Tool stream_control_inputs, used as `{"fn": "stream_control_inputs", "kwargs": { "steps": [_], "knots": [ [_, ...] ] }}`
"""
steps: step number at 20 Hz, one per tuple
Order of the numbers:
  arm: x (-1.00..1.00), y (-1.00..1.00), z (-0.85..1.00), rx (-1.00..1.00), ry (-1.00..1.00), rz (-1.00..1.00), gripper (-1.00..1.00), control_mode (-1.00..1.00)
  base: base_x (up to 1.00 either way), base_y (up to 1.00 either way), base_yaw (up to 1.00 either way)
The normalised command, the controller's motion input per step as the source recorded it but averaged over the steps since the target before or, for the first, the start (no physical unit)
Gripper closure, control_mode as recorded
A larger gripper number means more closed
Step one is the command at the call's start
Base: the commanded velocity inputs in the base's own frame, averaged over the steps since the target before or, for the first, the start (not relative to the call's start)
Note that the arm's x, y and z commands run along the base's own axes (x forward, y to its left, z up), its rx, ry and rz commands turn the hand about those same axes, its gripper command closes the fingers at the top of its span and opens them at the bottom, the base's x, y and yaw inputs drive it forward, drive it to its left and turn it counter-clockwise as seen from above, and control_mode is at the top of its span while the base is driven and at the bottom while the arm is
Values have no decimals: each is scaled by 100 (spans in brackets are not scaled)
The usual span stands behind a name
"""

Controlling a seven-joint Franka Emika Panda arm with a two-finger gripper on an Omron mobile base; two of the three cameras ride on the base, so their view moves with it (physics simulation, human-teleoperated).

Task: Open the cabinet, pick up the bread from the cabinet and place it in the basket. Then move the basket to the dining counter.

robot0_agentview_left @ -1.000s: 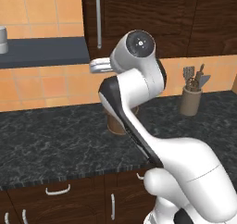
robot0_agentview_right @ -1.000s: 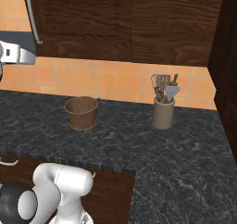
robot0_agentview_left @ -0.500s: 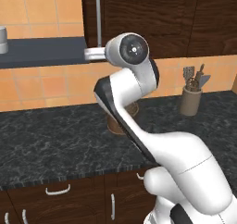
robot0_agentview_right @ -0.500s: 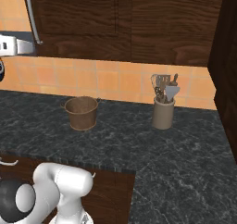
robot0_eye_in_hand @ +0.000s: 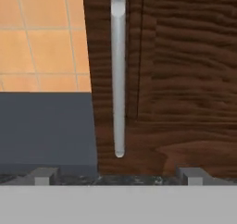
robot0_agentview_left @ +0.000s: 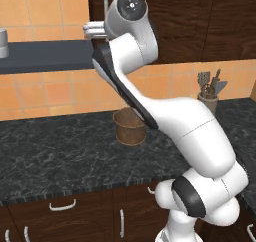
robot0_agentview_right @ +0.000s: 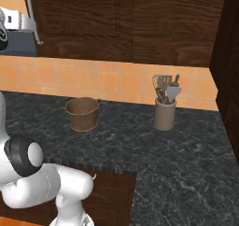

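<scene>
The open claw (robot0_eye_in_hand: 118, 176) faces the closed cabinet's (robot0_eye_in_hand: 185, 79) silver handle (robot0_eye_in_hand: 118, 75), and could slip off its rounded bar if it closes off-centre; the basket (robot0_agentview_right: 82, 114) waits mid-tabletop (robot0_agentview_right: 186, 173), near the back edge.

One basket (robot0_agentview_right: 82, 114), one utensil crock (robot0_agentview_right: 164, 114) on black worktop (robot0_agentview_right: 186, 159). One long bar handle (robot0_eye_in_hand: 118, 72) on cabinet (robot0_eye_in_hand: 185, 79). Several short drawer handles (robot0_agentview_left: 62, 205) below worktop edge.

Open gripper (robot0_eye_in_hand: 118, 176) faces cabinet (robot0_eye_in_hand: 185, 79) door; bar handle (robot0_eye_in_hand: 118, 75) stands between spread fingertips, nothing intervening. Dark shelf (robot0_eye_in_hand: 46, 126) flanks one side.
</scene>
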Motion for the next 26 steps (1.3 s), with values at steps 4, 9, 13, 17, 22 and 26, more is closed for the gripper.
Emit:
{"fn": "stream_control_inputs", "kwargs": {
  "steps": [4,9,13,17,22,26],
  "knots": [
    [34,12,1,0,-1,-4,-100,-100,0,0,0],
    [76,-6,-1,0,0,-2,-100,-100,0,0,0],
    [60,-7,-9,0,-4,0,-100,-100,0,0,0],
    [27,0,-10,0,-15,0,-100,-100,0,0,0],
    [39,0,-14,0,-15,0,-100,-100,0,0,0],
    [37,-3,-23,0,-11,0,-100,-100,0,0,0]
  ]
}}
